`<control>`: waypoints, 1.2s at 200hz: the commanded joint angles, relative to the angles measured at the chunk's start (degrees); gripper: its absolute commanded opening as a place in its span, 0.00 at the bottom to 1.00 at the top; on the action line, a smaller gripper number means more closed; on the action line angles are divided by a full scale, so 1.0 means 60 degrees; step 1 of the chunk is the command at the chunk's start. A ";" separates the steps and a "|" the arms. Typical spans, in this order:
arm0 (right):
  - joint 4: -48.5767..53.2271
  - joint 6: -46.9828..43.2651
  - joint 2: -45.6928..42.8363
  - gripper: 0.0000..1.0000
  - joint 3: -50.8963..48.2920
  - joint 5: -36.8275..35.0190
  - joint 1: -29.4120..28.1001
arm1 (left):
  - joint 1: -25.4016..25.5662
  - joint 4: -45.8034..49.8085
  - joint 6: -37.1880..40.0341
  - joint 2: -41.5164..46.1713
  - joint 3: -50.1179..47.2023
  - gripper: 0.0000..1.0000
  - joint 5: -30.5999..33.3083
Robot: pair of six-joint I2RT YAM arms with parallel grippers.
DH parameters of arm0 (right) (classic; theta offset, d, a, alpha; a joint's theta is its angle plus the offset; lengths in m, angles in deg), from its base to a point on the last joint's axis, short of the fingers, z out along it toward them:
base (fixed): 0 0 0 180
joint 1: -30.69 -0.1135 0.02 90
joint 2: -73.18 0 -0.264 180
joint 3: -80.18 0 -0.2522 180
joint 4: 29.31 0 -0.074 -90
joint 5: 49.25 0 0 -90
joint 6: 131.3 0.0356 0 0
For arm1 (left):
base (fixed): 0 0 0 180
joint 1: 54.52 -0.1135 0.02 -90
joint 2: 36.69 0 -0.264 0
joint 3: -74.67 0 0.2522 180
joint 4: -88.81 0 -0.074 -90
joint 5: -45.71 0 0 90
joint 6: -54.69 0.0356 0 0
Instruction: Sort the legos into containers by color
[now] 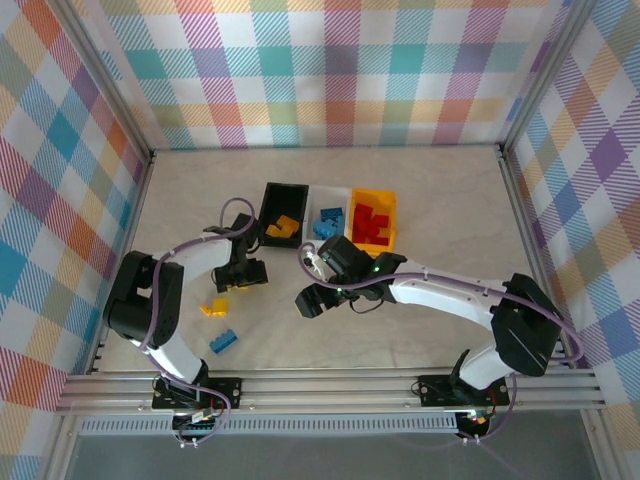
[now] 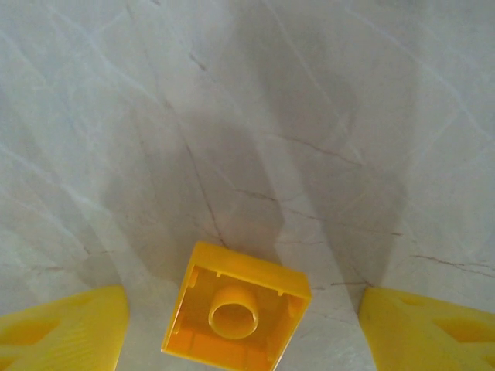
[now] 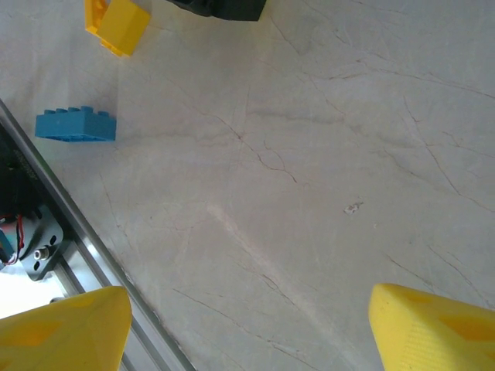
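Left jaws released, straddling upside-down yellow-orange plastic lego brick (image 2: 236,313) on pale marble-pattern table (image 2: 325,116), gaps both sides; right jaws released above table.

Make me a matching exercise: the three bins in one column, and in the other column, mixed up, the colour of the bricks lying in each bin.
Column one
1. black bin
2. white bin
3. yellow bin

Column two
A. red bricks
B. yellow bricks
C. blue bricks

Right pairs: 1-B, 2-C, 3-A
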 commanded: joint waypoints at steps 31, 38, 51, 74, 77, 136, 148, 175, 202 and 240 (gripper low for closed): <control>-0.0001 0.0060 -0.0096 0.81 -0.0107 -0.0403 -0.0057 | -0.0308 -0.0575 0.0397 -0.0622 0.0252 0.72 -0.0286; -0.0017 0.0075 -0.0082 0.81 -0.0096 -0.0434 -0.0058 | -0.0308 -0.0589 0.0392 -0.0637 0.0223 0.70 -0.0334; -0.0043 0.0114 -0.0050 0.81 -0.0092 -0.0467 -0.0054 | -0.0308 -0.0634 0.0398 -0.0603 0.0162 0.67 -0.0395; -0.0116 0.0161 0.0007 0.80 -0.0093 -0.0453 -0.0051 | -0.0308 -0.0635 0.0463 -0.0539 0.0077 0.58 -0.0402; -0.0124 0.0163 0.0008 0.81 -0.0085 -0.0453 -0.0058 | -0.0308 -0.0635 0.0457 -0.0522 0.0074 0.57 -0.0400; -0.0153 0.0221 -0.0021 0.80 -0.0093 -0.0485 -0.0057 | -0.0308 -0.0593 0.0530 -0.0360 -0.0044 0.40 -0.0408; -0.0117 0.0234 -0.0043 0.80 -0.0118 -0.0489 -0.0058 | -0.0308 -0.0594 0.0558 -0.0350 -0.0055 0.38 -0.0435; -0.0111 0.0236 -0.0121 0.80 -0.0165 -0.0562 -0.0056 | -0.0303 -0.0511 0.0558 -0.0241 -0.0002 0.37 -0.0494; -0.0109 0.0253 -0.0344 0.80 -0.0299 -0.0751 -0.0053 | -0.0310 -0.0232 0.0571 0.0164 0.0139 0.36 -0.0495; -0.0060 0.0295 -0.0847 0.80 -0.0712 -0.1107 -0.0034 | -0.0310 0.0348 0.0588 0.0931 0.0492 0.36 -0.0545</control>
